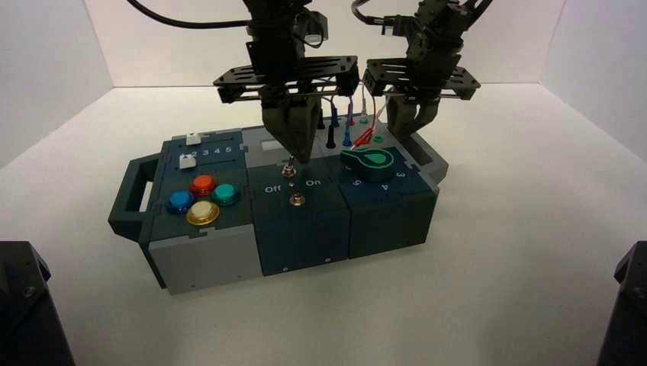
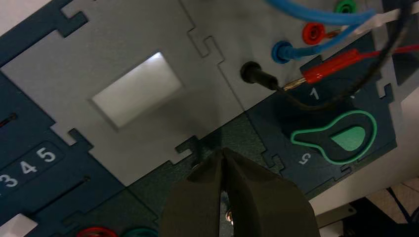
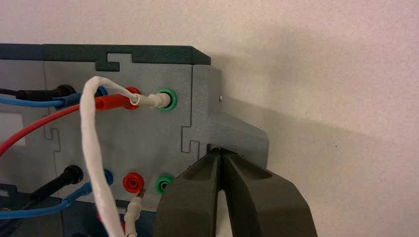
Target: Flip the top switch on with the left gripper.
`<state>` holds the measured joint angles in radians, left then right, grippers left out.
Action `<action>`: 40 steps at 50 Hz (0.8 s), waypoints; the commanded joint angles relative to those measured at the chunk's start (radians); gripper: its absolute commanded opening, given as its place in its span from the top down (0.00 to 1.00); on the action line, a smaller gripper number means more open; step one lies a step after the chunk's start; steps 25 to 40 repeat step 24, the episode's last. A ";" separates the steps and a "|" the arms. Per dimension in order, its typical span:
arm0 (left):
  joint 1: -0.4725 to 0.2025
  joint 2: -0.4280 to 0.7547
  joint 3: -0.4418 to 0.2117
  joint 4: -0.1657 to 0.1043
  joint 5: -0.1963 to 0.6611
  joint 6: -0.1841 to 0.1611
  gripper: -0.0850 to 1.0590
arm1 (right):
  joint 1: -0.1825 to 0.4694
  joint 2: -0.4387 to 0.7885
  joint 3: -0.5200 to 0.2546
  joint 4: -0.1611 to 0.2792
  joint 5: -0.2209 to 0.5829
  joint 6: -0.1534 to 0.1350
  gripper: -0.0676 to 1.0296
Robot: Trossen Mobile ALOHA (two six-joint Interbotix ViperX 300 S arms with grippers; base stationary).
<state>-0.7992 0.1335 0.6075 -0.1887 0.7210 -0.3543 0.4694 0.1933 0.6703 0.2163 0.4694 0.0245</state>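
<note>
The top switch, a tiny silver toggle, stands on the dark middle panel between the words Off and On, on the side nearer the pale window. My left gripper hangs right beside it, fingers shut together, tips just right of the lever. In the left wrist view the switch peeks out just left of the fingertips; the silver glint in the slit between the fingers is the second toggle. The second toggle sits nearer the front. My right gripper is shut, low down at the box's right rear corner, holding nothing.
The green knob is right of the switches, with plugged red, blue, black and white wires behind it. Coloured round buttons and numbered sliders lie to the left. The box has a handle at its left end.
</note>
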 commanded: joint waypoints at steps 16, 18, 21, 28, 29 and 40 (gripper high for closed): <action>0.069 -0.117 0.055 0.110 -0.011 -0.037 0.95 | 0.017 0.034 0.012 0.006 -0.003 -0.006 0.96; 0.072 -0.123 0.057 0.117 -0.011 -0.037 0.95 | 0.017 0.034 0.011 0.005 -0.003 -0.005 0.96; 0.080 -0.126 0.058 0.120 -0.011 -0.038 0.95 | 0.017 0.035 0.011 0.005 -0.003 -0.006 0.96; 0.081 -0.124 0.057 0.123 -0.011 -0.038 0.95 | 0.017 0.035 0.009 0.005 -0.005 -0.008 0.96; 0.081 -0.124 0.057 0.123 -0.011 -0.038 0.95 | 0.017 0.035 0.009 0.005 -0.005 -0.008 0.96; 0.081 -0.124 0.057 0.123 -0.011 -0.038 0.95 | 0.017 0.035 0.009 0.005 -0.005 -0.008 0.96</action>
